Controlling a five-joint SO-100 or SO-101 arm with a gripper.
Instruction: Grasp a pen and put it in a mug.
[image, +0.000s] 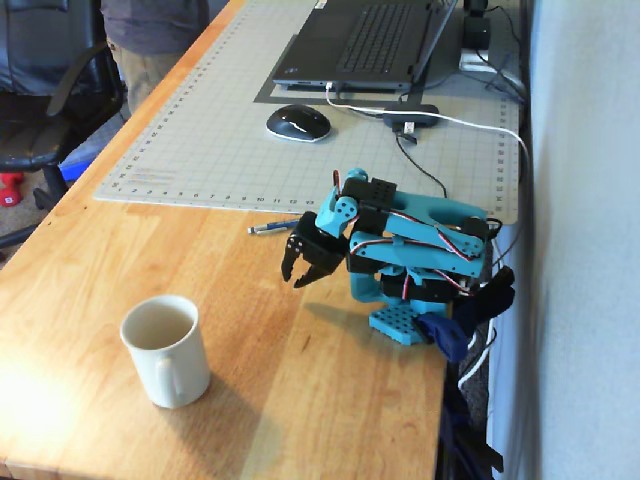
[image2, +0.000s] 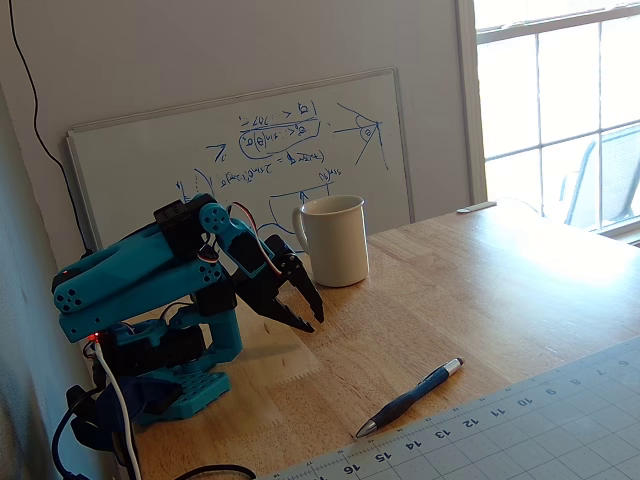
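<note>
Fig. — Two fixed views of a wooden tabletop (image: 260, 330) w/ a folded teal SO-type arm (image: 420, 250).

Writing: whiteboard (image2: 240, 160) leaning against the wall carries blue marker scrawl, formula-like w/ arrows and brackets; not legible enough to transcribe. Cutting mat (image: 250, 120) has a printed ruler scale along its border; in a fixed view the numerals 11–16 read clearly on its near edge (image2: 480, 430). No brand marks readable on laptop (image: 370, 40), mouse (image: 298, 122) or arm.

Gripper (image: 298, 276): black, two fingers spread apart, nothing between them; tips point down toward the wood, raised off the surface. Same in the other fixed view (image2: 310, 322).

Pen (image: 272, 227): dark blue-black, lying flat on bare wood just beside the mat's edge, partly hidden behind the gripper in one fixed view. The other fixed view (image2: 410, 398) shows it whole, silvery tip toward the mat, apart from the gripper.

Mug (image: 168, 350): cream-white, upright, empty, handle facing the camera in one fixed view; stands near the table's front edge, well apart from the pen and the gripper. Also seen before the whiteboard (image2: 333, 240).

Edges and room: arm base (image: 400, 322) sits close to the table's right edge by the wall; cables (image: 470, 125) run across the mat behind it. Bare wood lies open between gripper, mug and pen. A chair (image: 50, 90) and a standing person (image: 155, 40) are beyond the far-left edge.
</note>
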